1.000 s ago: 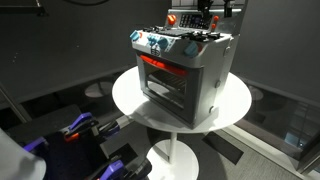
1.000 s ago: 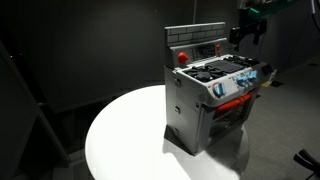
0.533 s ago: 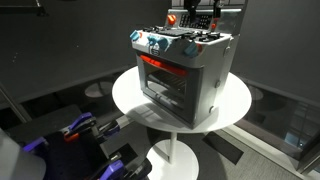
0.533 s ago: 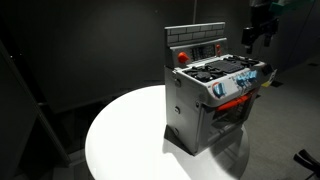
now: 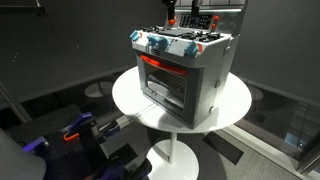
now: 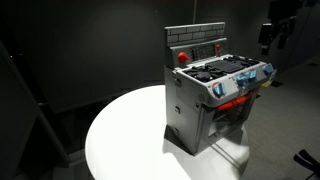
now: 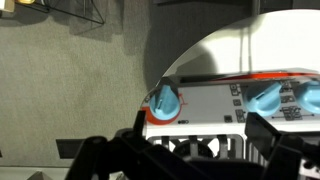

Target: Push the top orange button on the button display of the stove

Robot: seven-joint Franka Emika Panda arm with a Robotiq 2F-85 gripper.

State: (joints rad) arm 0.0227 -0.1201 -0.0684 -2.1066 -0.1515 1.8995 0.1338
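Note:
The stove (image 5: 185,70) (image 6: 215,95) is a small grey toy oven with a red-trimmed glass door, standing on a round white table. Its dark button display (image 6: 195,42) rises at the back. An orange-red button (image 6: 182,57) (image 5: 170,19) shows at one end of it; I cannot tell other orange ones apart. My gripper (image 6: 275,38) hangs in the air beyond the stove's knob side, clear of the display. In the wrist view the gripper (image 7: 200,150) is open and empty, its dark fingers framing the knob strip with three blue-white knobs (image 7: 165,100).
The white round table (image 5: 230,100) (image 6: 120,130) has bare surface around the stove. Dark walls surround the scene. Black and blue equipment (image 5: 75,130) sits on the floor below the table.
The gripper has drifted sideways over the last second, from close above the stove's back corner to farther out past the knob side. The stove has not moved.

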